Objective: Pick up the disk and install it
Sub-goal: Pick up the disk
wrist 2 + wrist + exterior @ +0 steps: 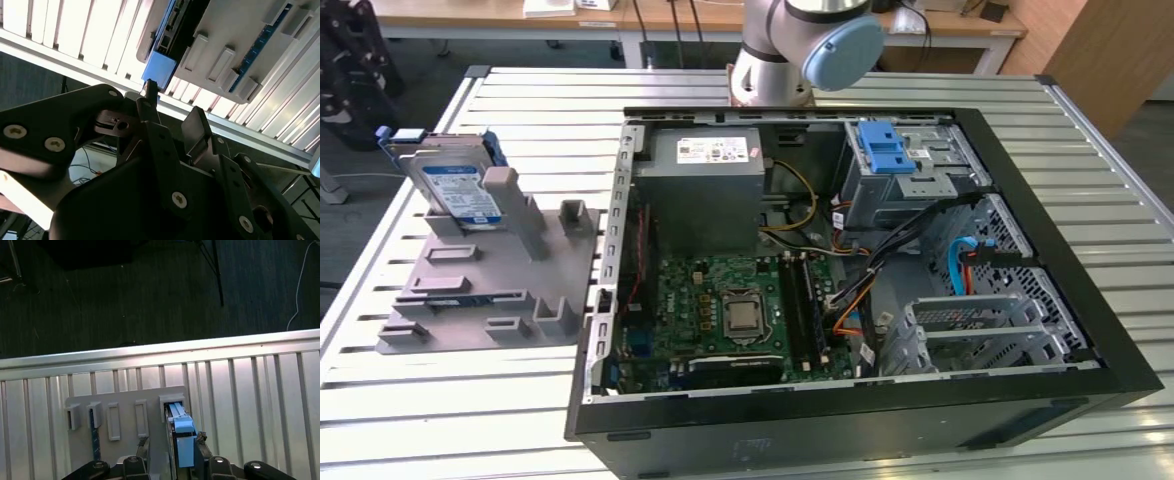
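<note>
The disk [454, 190], a silver drive with a white-and-blue label in a blue carrier, stands upright in a slot of the grey holder [480, 290] at the exterior view's left. In the first wrist view my gripper [172, 440] is open, one fingertip on each side of the disk's [182, 437] blue upper edge. One finger stands close to the carrier and the other a little apart from it. In the second wrist view the black fingers [150, 95] sit just short of the disk's blue end [160, 70], below the grey holder [225, 50].
An open computer case [854, 250] lies on the slatted metal table [520, 90], with a power supply box [707, 190], a motherboard [734, 310] and a drive cage with a blue latch [887, 155]. The arm's base [801, 40] stands behind the case. Dark floor lies past the table edge [160, 352].
</note>
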You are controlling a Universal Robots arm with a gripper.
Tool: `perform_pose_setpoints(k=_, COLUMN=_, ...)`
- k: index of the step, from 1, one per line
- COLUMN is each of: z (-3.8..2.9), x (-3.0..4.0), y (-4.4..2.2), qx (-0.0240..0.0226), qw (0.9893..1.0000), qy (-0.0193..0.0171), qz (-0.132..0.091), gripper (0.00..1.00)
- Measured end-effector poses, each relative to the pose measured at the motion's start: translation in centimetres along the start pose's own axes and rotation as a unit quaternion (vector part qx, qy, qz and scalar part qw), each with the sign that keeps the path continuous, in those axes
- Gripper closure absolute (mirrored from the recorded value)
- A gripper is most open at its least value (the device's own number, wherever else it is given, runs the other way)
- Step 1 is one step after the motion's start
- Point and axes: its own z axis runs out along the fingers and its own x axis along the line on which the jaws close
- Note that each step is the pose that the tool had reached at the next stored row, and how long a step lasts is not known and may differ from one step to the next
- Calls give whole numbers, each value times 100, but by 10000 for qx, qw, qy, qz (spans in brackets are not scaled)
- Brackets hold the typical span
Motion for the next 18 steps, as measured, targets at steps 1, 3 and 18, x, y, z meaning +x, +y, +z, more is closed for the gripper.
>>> perform_pose_setpoints(k=1, z=5, x=-1, y=9, qx=2, qw=10000, qy=-2, qz=39, gripper=53)
perform_pose_setpoints(k=3, z=13, x=-2, y=26, qx=4, qw=9999, qy=-4, qz=117, gripper=53)
perform_pose_setpoints(k=18, z=81, x=-11, y=155, qx=28, qw=9975, qy=-24, qz=706, gripper=53)
